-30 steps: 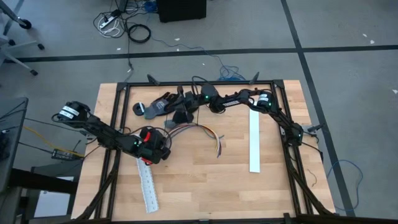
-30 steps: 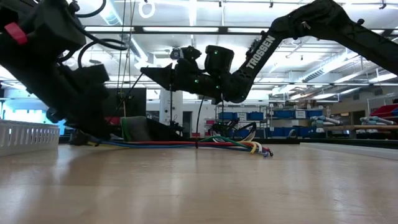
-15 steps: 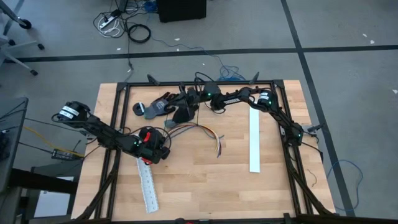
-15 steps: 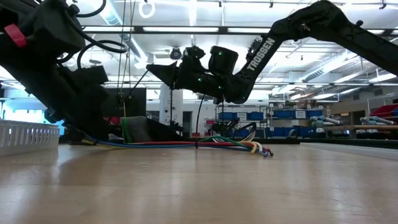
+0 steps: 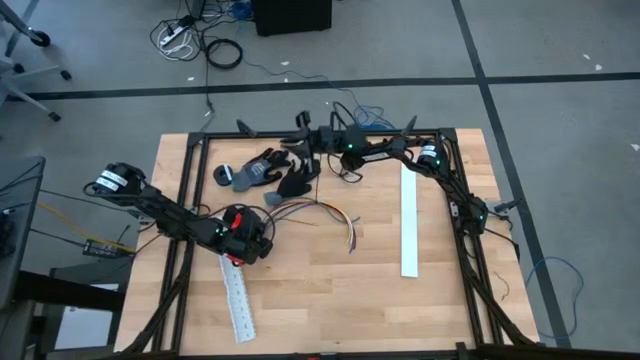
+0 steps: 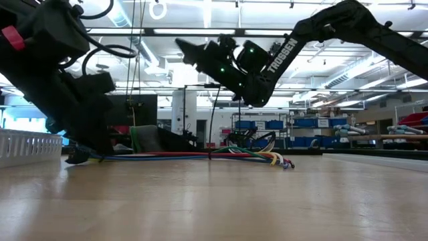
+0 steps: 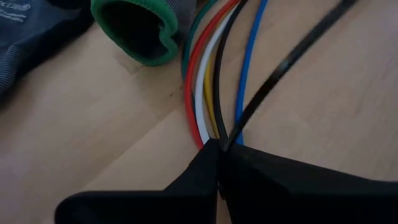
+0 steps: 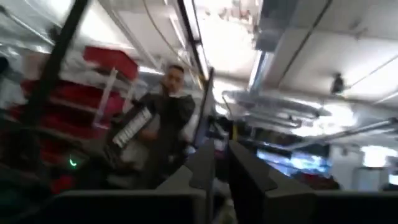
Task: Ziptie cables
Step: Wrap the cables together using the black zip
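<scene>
The cables (image 5: 320, 207), thin wires in several colours, lie in a curved bundle mid-table and show low along the board (image 6: 200, 154). My left gripper (image 5: 266, 214) is shut on the bundle's left end. A thin black strip (image 7: 283, 65) crosses the wires right at its fingertips. My right gripper (image 5: 300, 132) hangs raised over the far edge with its fingers tipped up (image 6: 182, 44). Its wrist view shows a narrow gap (image 8: 219, 163). A thin dark line (image 6: 214, 120) rises from the bundle toward its underside. My left gripper (image 7: 219, 152) pinches the wires together (image 7: 214, 127) between its two shut fingers, near the bundle's left end. The fingers slant down from the table's left, roughly along the wires. The bundle lies on the board. Whether my right gripper touches the dark strip (image 8: 204, 106), I cannot tell.
A grey glove (image 5: 255, 170) and a black glove (image 5: 295, 180) lie just beyond the cables; a green glove cuff (image 7: 140, 31) sits beside the wires. One plain white strip (image 5: 410, 225) lies at the right, a slotted one at the near left. A black frame (image 5: 190, 200) rims the board.
My right gripper has risen and swung toward the far edge, tipping its fingers from about level to pointing upward. The cables and my left gripper have stayed put.
</scene>
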